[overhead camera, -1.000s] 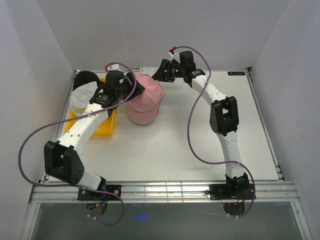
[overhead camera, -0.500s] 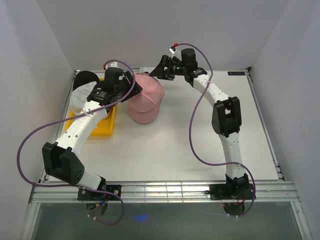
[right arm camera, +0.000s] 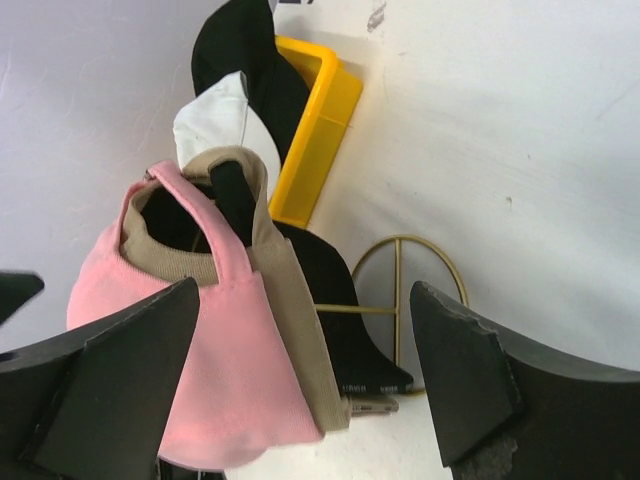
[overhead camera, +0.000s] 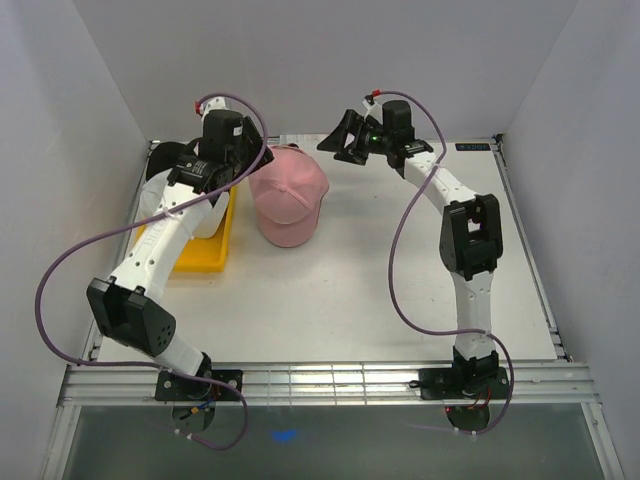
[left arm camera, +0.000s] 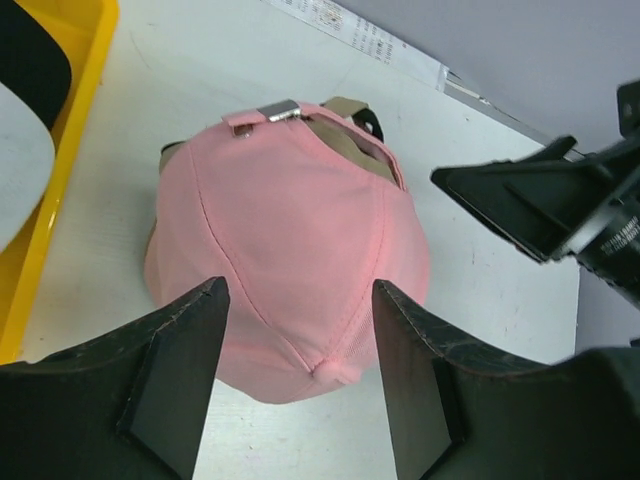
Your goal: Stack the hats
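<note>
Both arms have just backed away from the pink cap (overhead camera: 288, 195). The left gripper (left arm camera: 297, 290), which was down over the cap's 10 o'clock edge, now hangs higher and further out in that direction. Its jaws are spread wide with nothing between them. The right gripper (right arm camera: 305, 290) has drawn off toward 2 o'clock, also spread and empty.

The pink cap stays where it was, far back on the table at about 11 o'clock from its centre, with neither gripper touching it. The right wrist view shows it sitting over a tan cap (right arm camera: 300, 340), with a black cap (right arm camera: 340, 300) under that, all on the gold wire stand (right arm camera: 397, 275).

This reads as a finished placement, with the pink cap now part of the stack. The yellow tray (overhead camera: 205, 255), at 9 o'clock from the stack, holds a white cap (right arm camera: 205, 125) and another black cap (right arm camera: 235, 40). These two probably come next, and the left arm is the nearer one.
</note>
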{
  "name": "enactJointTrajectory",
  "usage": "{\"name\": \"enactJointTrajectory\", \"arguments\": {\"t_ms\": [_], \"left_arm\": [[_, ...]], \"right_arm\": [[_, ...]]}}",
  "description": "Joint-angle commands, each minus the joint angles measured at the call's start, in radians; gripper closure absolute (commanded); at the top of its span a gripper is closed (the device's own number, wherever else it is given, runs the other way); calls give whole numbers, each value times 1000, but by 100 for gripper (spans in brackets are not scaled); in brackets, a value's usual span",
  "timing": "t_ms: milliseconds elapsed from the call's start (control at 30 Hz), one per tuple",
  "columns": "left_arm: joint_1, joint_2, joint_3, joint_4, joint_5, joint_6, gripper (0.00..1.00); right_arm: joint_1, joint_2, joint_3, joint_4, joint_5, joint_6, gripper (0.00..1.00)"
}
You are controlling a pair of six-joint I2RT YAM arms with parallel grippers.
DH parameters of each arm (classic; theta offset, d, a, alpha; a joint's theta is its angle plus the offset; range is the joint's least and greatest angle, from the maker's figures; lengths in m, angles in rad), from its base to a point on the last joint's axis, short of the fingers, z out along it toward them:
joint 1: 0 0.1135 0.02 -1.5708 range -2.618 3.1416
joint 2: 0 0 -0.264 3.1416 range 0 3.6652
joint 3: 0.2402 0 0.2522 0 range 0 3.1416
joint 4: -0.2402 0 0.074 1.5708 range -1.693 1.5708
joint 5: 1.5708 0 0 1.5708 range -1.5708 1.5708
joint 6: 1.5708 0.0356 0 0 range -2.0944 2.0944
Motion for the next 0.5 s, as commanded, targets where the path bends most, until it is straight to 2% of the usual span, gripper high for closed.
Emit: {"name": "enactJointTrajectory", "arguments": {"t_ms": [0,133,267,467], "left_arm": [[40,41,90,-69,-92,48,30],[137,41,70,-98,-76,29,33],[230,15,-2,-148,-161,-18,30],[443,-74,-181,-115,-122,-107,27]], "right_arm": [[-17,-130,-73,29,40,-6,9],[-24,-229,-174,-57,58,-55,10],[-23,-338,-329,-89,77,-101,11],[-11,-493,-613,-25,46,-126,12]]}}
